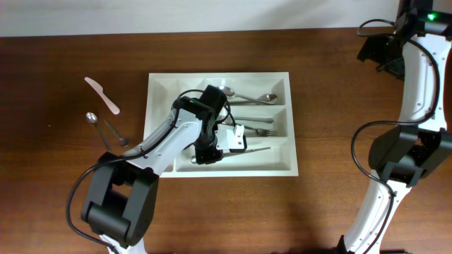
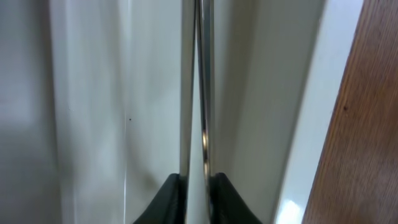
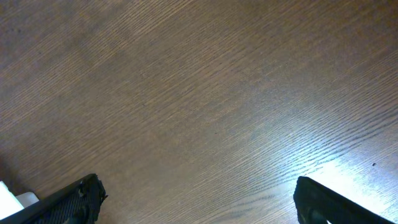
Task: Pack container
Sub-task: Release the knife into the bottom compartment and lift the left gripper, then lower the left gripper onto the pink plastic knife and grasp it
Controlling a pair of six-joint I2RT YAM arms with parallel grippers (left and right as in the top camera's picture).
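Note:
The container (image 1: 219, 75) is a big white cutlery tray in the middle of the table. My left gripper (image 1: 206, 152) reaches down into its nearest long compartment. It is just opening around a thin metal utensil (image 1: 256, 149) that lies along that compartment and points right. In the left wrist view the utensil (image 2: 203, 93) runs edge-on straight up from between the black fingers (image 2: 230, 199), just above the tray's white floor (image 2: 93, 99). At the table's far right my right gripper (image 3: 199, 199) hangs open over bare wood with nothing between its fingers.
Spoons (image 1: 251, 97) lie in the tray's far long compartment and forks (image 1: 258, 127) in the middle one. Left of the tray on the wood lie a pale plastic knife (image 1: 103, 96), a spoon (image 1: 94, 123) and a dark-handled utensil (image 1: 116, 132). The right arm (image 1: 413, 92) stands along the right edge.

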